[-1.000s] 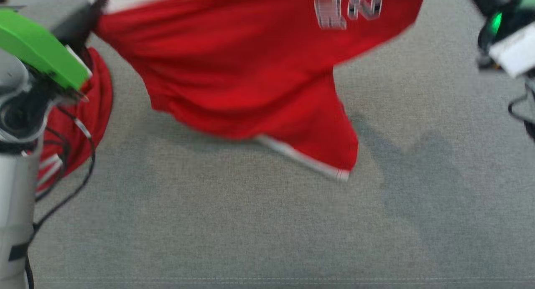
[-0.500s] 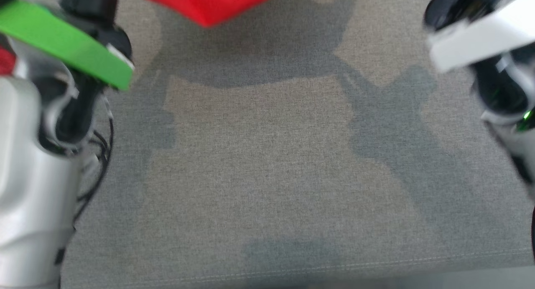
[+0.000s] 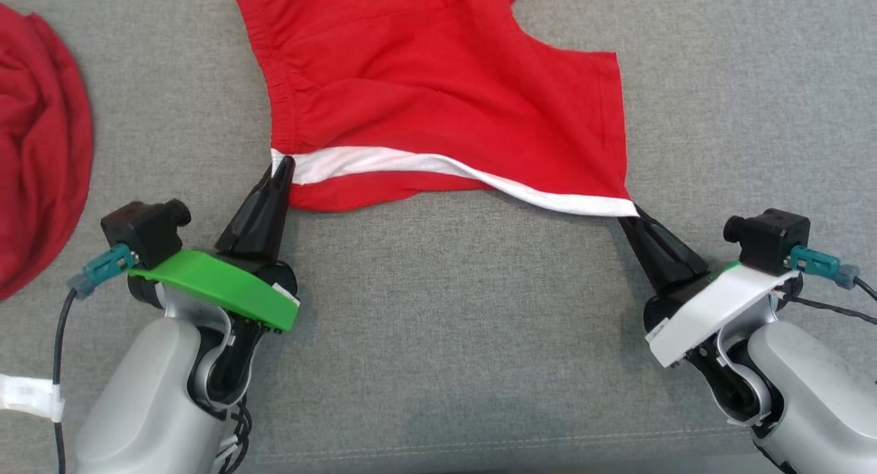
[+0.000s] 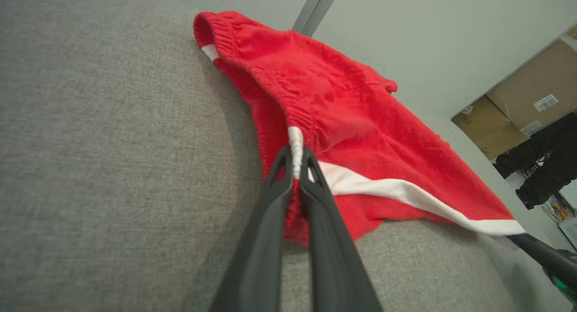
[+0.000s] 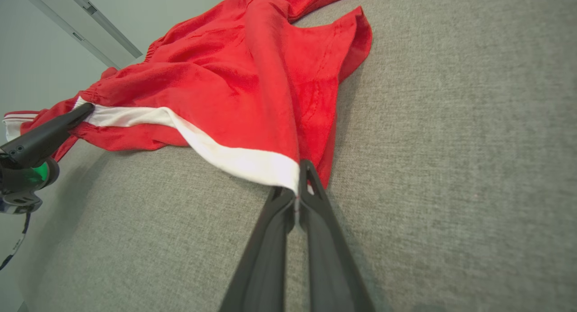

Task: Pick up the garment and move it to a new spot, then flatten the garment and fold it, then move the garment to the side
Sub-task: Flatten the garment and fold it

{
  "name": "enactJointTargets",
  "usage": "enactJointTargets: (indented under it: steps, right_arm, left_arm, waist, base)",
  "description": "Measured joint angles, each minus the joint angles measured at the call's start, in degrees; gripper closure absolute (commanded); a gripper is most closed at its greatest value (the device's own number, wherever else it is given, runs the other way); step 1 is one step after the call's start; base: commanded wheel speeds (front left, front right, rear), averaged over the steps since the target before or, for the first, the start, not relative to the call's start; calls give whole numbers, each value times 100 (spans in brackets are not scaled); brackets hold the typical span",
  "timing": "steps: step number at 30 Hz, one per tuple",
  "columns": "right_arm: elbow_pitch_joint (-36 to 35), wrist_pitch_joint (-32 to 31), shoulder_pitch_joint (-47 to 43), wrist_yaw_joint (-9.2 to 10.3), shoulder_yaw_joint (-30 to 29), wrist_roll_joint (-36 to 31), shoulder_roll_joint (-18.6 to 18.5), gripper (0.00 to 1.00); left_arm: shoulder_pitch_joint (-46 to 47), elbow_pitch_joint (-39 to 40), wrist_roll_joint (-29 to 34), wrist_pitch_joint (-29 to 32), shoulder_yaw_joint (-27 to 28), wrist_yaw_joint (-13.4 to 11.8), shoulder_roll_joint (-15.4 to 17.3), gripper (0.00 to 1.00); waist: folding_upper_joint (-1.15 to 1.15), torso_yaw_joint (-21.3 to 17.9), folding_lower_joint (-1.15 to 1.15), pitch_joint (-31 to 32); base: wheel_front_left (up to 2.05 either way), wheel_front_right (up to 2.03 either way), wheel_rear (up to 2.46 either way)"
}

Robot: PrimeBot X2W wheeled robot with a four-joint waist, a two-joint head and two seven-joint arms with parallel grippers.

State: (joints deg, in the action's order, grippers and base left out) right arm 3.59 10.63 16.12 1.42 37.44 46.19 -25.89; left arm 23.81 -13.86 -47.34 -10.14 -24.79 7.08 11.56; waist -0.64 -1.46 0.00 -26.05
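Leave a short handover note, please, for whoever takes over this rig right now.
The left end effector is shut on the red shorts at the waistband end of the white side stripe.
The right end effector is shut on the hem corner of that stripe.
The shorts lie on the grey upholstered surface, stretched between the two grips. A second red garment sits at the far left.
Done: shorts laid out on the surface.
Left: smooth the creases across the leg, fold, then move the shorts aside.
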Motion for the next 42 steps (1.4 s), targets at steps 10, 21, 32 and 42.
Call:
enactJointTargets:
  steps: [10, 21, 32, 42]
  right_arm:
    - [248, 202, 5, -189, 90, -546, -386, 100]
    - [722, 175, -316, -344, 683, -1195, -994, 100]
    - [735, 146, -381, -342, 814, -1444, -959, 100]
    - [514, 197, -464, -290, 937, -1672, -1059, 100]
  left_arm:
    - [-379, 257, -1283, 355, -571, 1, -37, 100]
    - [-785, 716, -2679, 1066, -625, 1, 410, 100]
    - [-1132, 645, -2282, 1046, -950, 2, 932, 100]
    - [-1426, 698, -2195, 809, -1432, 2, 953, 100]
  waist:
    - [0, 122, 0, 690]
    - [0, 374, -1, 1244]
    - [0, 465, 0, 1313]
    - [0, 477, -1, 1365]
  base:
    - [0, 0, 0]
    - [0, 0, 0]
    - [0, 0, 0]
    - [0, 0, 0]
